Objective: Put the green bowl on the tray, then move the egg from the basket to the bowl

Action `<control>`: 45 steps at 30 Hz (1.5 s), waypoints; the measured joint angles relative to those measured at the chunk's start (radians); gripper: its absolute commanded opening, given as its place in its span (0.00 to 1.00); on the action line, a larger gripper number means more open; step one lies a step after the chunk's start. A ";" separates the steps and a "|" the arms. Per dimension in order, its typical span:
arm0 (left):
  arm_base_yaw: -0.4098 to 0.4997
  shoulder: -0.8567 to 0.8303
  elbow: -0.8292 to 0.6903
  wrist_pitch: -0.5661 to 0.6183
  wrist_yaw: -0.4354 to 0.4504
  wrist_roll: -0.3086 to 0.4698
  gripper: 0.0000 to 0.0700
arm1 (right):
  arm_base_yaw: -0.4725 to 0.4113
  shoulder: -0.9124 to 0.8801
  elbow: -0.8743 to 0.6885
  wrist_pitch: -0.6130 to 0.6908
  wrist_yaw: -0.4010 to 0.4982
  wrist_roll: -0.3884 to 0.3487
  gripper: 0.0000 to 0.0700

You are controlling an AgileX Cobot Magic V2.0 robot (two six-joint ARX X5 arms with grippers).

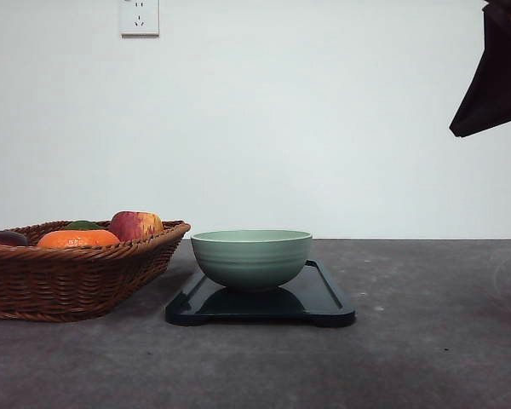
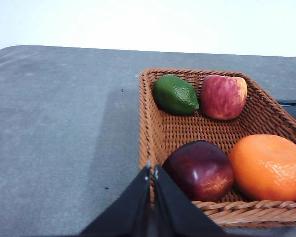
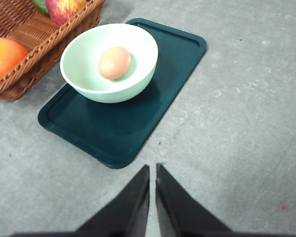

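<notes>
My right hand [image 3: 152, 170] is near me, over the bare bench [image 3: 246, 123]. Its two fingers are pressed together with nothing between them. My left hand [image 2: 152, 173] is pinched together too and holds nothing. It hangs just at the near rim of the basket [image 2: 153, 143].

Past my right hand, at about 11 o'clock, is the tray [image 3: 138, 123]. The bowl [image 3: 96, 86] sits on the tray, toward the end next to the basket. The egg [image 3: 114, 62] lies inside the bowl, near the middle. In the front view the bowl [image 1: 251, 257] stands flat and level on the tray [image 1: 324, 302].

Farther off, the basket has an orange [image 2: 269, 167], a dark red plum-like fruit [image 2: 200, 169], an apple [image 2: 223, 97] and a green fruit [image 2: 175, 94]. I see no egg left in it.

So I think both jobs are done. The best thing now is to keep my hands up and away. I should move them back slowly and not bump the bowl, so the egg does not roll or crack. My left hand should lift up first so it does not catch the basket rim.
</notes>
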 measured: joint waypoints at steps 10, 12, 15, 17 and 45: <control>0.000 0.000 0.000 0.000 0.000 0.000 0.00 | 0.000 0.000 0.000 0.000 0.000 0.000 0.02; 0.000 0.000 0.000 0.000 0.000 0.000 0.00 | 0.000 0.000 0.000 0.000 0.000 0.000 0.02; 0.000 0.000 0.000 0.000 0.000 0.000 0.00 | 0.000 0.000 0.000 0.000 0.000 0.000 0.02; 0.000 0.000 0.000 0.000 0.000 0.000 0.00 | 0.000 0.000 0.000 0.000 0.000 0.000 0.02; 0.000 0.000 0.000 0.000 0.000 0.000 0.00 | -0.346 -0.728 -0.562 0.332 0.081 -0.132 0.02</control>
